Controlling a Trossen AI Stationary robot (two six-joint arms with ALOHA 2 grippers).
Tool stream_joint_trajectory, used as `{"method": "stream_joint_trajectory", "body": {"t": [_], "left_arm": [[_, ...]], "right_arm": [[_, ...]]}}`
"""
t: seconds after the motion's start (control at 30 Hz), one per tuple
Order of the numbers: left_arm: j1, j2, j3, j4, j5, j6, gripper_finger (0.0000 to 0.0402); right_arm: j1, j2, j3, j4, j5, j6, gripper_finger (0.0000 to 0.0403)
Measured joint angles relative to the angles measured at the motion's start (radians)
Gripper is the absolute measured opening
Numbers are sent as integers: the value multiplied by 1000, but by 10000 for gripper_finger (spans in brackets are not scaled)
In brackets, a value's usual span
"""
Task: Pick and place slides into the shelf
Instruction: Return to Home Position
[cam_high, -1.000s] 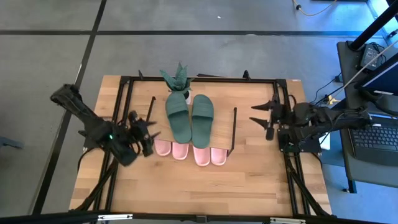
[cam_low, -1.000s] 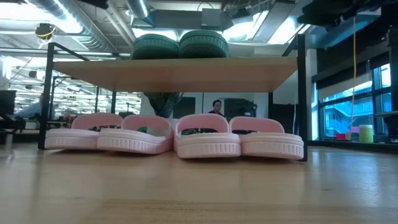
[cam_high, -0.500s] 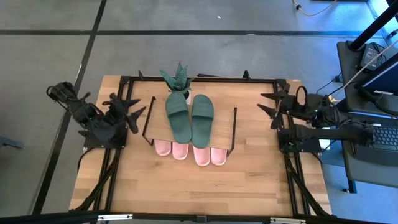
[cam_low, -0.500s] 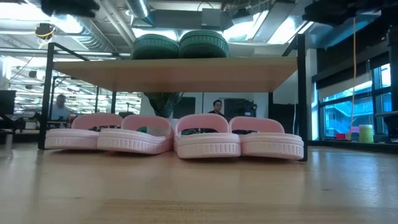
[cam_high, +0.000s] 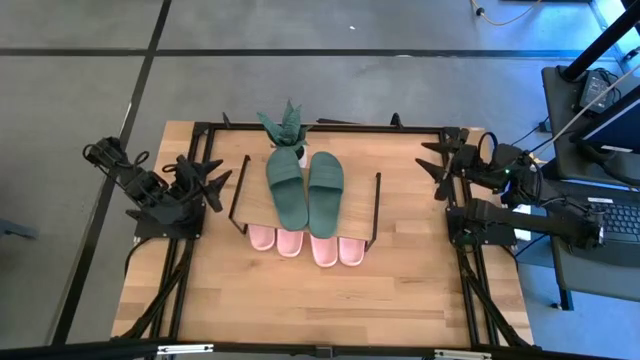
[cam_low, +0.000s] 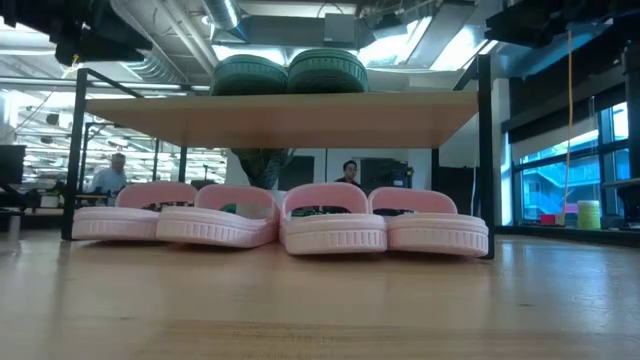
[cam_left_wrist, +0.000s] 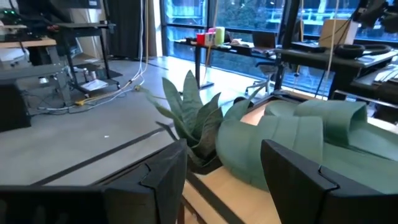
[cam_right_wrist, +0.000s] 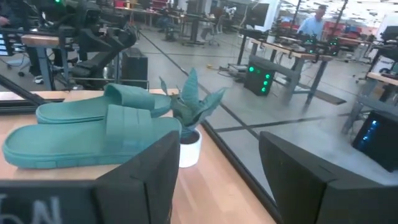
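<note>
The shelf (cam_high: 358, 200) stands near the middle of the table (cam_high: 300, 305), toward its far side. Its light wooden top board is carried on thin black wire legs. On that board the two dark green slides (cam_high: 306, 189) lie side by side, straps up, toes toward the far edge of the table. Just beyond their toes a small spiky plant (cam_high: 285, 127) sits in a white pot (cam_right_wrist: 189, 147).

Under the board, four pink slides (cam_low: 335, 222) rest on the table in a row. From table height they run close together from one set of legs to the other, and the two in the middle appear to touch. From overhead only their front ends stick out past the board's front edge.

Both arms are off to the sides, well apart from the shelf. The left gripper (cam_high: 214, 178) hangs over the table's left edge, level with the green slides and aimed toward them. Its fingers are about half open with nothing between them. The right gripper (cam_high: 433, 170) hangs over the table's right edge, a bit nearer the far corner and pointing inward. Its fingers are likewise about half open and empty. Each wrist camera looks between its own dark fingers at the green slides and the plant.

Far back in the room, seen under the shelf at table height, a person (cam_low: 106, 178) is at a workbench.
</note>
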Motion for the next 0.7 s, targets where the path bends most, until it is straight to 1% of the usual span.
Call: {"method": "stream_joint_trajectory", "body": {"t": [0.13, 0.17, 0.27, 0.4, 0.47, 0.53, 0.6, 0.63, 0.67, 0.7], "left_arm": [[0, -17, -37, 2, 9, -2, 196], [0, -23, -47, 4, 32, -2, 196], [0, -42, -81, 17, 144, 4, 196], [-1, -68, -122, 60, 185, 35, 196], [-3, -91, -139, 150, 255, 125, 196], [-3, -113, -160, 305, 388, 303, 196], [-1, -138, -179, 478, 551, 517, 196], [3, -155, -187, 543, 599, 600, 196], [10, -172, -188, 580, 608, 653, 196], [20, -191, -187, 592, 587, 680, 196]], "right_arm": [[-23, -3, 0, 10, -59, -6, 220], [-28, -3, 0, 17, -80, -11, 220], [-45, -2, 0, 16, -126, -26, 220], [-72, -2, 0, 14, -127, -26, 220], [-86, -2, 0, 14, -128, -25, 220], [-99, -2, 0, 12, -127, -24, 220], [-110, -2, 0, 5, -127, -23, 220], [-114, -2, 0, 5, -127, -23, 220], [-116, -2, 0, 5, -128, -22, 220], [-118, -2, 0, 5, -129, -21, 220]]}}
